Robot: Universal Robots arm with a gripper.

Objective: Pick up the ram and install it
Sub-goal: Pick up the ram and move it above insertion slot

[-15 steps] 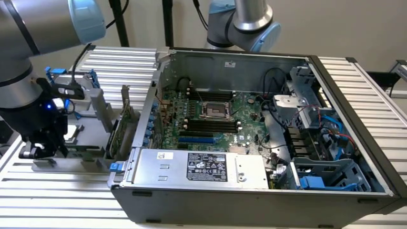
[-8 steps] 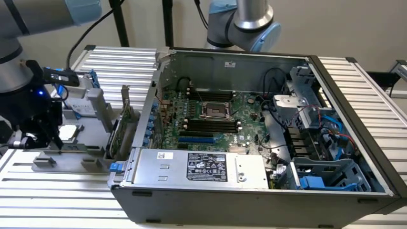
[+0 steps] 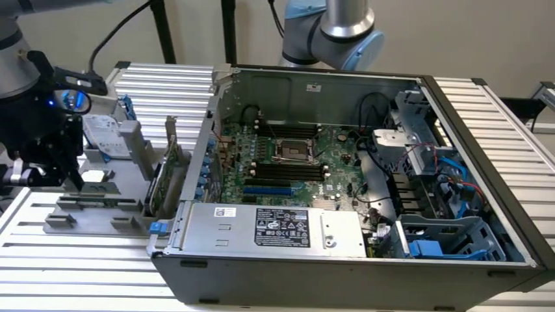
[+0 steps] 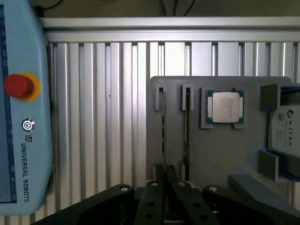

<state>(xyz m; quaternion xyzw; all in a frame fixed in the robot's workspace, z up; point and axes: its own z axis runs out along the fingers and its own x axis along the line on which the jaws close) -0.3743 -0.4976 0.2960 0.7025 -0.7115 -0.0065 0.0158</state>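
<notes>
The ram (image 4: 163,133) is held on edge as a thin dark strip in my gripper, above one of two narrow slots of the grey parts holder (image 4: 211,154). My gripper (image 4: 164,180) is over the near end of that slot, its black fingers (image 4: 153,187) drawn close on either side of the ram's edge. At the exterior view's left, the gripper (image 3: 74,184) is raised above the holder (image 3: 95,211), beside the open computer case (image 3: 347,195). Black memory slots (image 3: 286,170) lie on the green motherboard inside the case.
The holder also carries a processor (image 4: 226,107), a silver hard drive (image 3: 104,140) and an upright green expansion card (image 3: 171,166). A light blue teach pendant with a red stop button (image 4: 18,86) lies on the ribbed aluminium table (image 4: 103,117). A power supply (image 3: 277,227) sits at the case front.
</notes>
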